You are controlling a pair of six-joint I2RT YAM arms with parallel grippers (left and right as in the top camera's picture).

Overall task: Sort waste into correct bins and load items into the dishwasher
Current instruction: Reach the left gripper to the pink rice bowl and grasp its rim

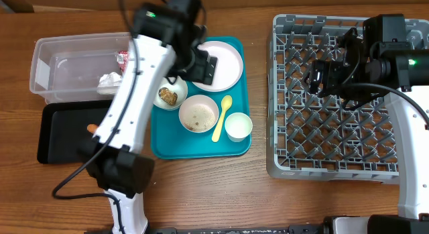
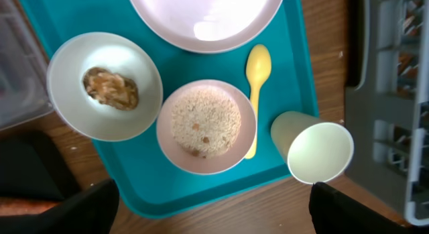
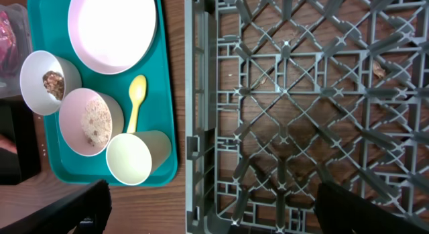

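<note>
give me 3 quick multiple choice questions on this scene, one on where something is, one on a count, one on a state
1. Where does the yellow spoon lie?
A. in the dish rack
B. on the teal tray, beside the rice bowl
C. in the clear tub

2. How many bowls stand on the teal tray?
A. one
B. two
C. four

3. What state is the plate in?
A. heaped with rice
B. broken in half
C. bare of food

Answers:
1 B, the spoon lies on the tray, its handle running down between the rice bowl and the cup.
2 B, there is the rice bowl and the bowl with brownish scraps.
3 C, its whole surface shows plain and shiny in the right wrist view.
</note>
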